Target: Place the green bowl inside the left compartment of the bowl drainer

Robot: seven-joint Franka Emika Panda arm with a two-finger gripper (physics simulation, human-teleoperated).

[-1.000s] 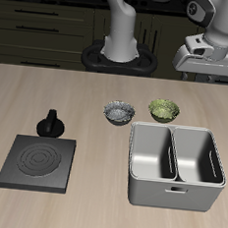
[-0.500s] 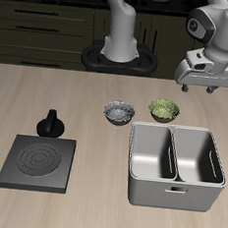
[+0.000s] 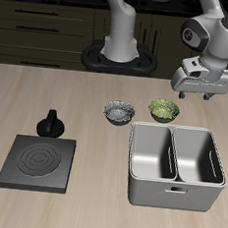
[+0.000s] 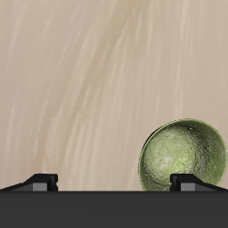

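The green bowl is small, round and glossy olive, and rests upright on the table just behind the bowl drainer, a grey metal tub with two deep wells split by a divider. In the wrist view the green bowl shows its mottled inner wall. My gripper hangs in the air above and slightly to one side of the bowl, with its fingers spread wide and nothing between them. Both wells hold nothing.
A grey-white speckled bowl sits beside the green one. A flat black square plate with rings lies near the table's front, with a small black knob-like object behind it.
The gripper has come down and moved toward the green bowl over the last second. Nothing on the table has shifted.
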